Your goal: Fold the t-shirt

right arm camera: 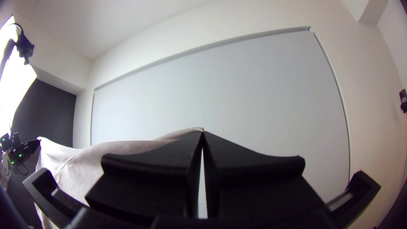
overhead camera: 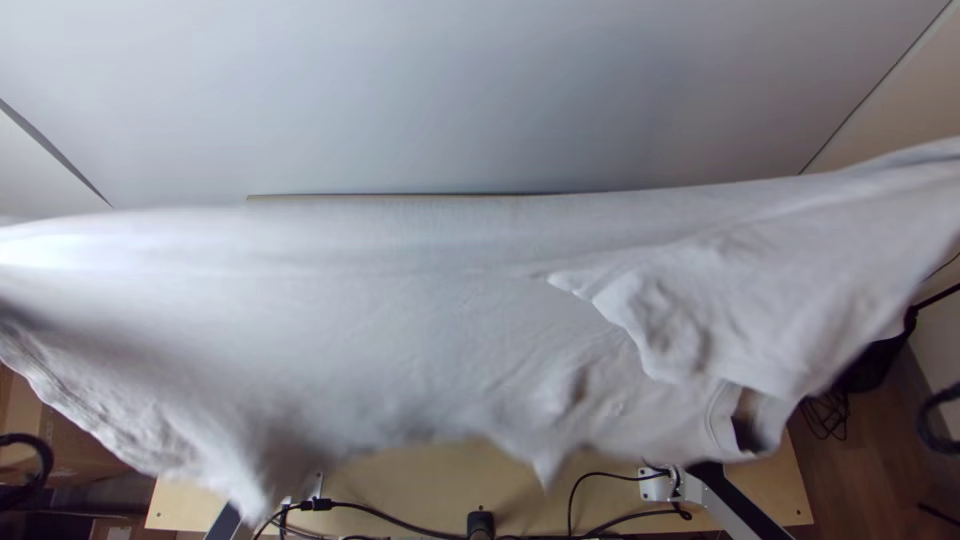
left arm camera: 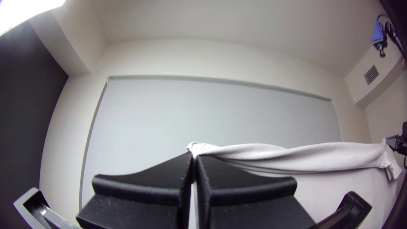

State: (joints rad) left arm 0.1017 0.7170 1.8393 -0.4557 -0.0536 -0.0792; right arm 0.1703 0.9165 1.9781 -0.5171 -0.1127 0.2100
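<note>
Left gripper [left arm camera: 195, 158] and right gripper [right arm camera: 203, 135], each closed on an edge of the white cloth t-shirt [overhead camera: 350, 330], suspend it stretched above the light wooden surface [overhead camera: 430, 480], apparently for spreading; laying it flat should follow.

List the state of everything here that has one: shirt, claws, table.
t-shirt: unfolded, held up off the table, stretched between both claws, lower part hanging with wrinkles
left claw: raised, shut on the t-shirt's upper edge
right claw: raised, shut on the t-shirt's upper edge
table: partly hidden behind the t-shirt in the top view
</note>
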